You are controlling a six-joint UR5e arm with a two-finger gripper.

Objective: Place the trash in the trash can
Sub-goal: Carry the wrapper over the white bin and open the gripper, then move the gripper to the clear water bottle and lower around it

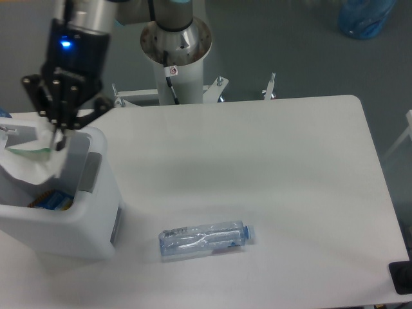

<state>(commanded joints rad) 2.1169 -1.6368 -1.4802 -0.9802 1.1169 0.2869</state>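
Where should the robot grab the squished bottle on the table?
Probably around the middle of the bottle, coming straight down from above. It lies flat on its side on the table, long way left to right with the blue cap on the right, so the fingers should close across its narrow width.

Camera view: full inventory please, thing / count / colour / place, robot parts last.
table: 1, white, fills most of the view
trash can: 1, white with grey handle panel, table's left edge
blue-and-orange item: 1, inside the trash can, too small to identify
crumpled wrapper: 1, white with green marking, held over the trash can's opening
plastic bottle: 1, clear with blue cap, lying on the table near the front, right of the trash can
blue object: 1, on the floor, top right, blurred
arm base: 1, grey, behind the table
hand: 1, black, above the trash can, gripping the wrapper
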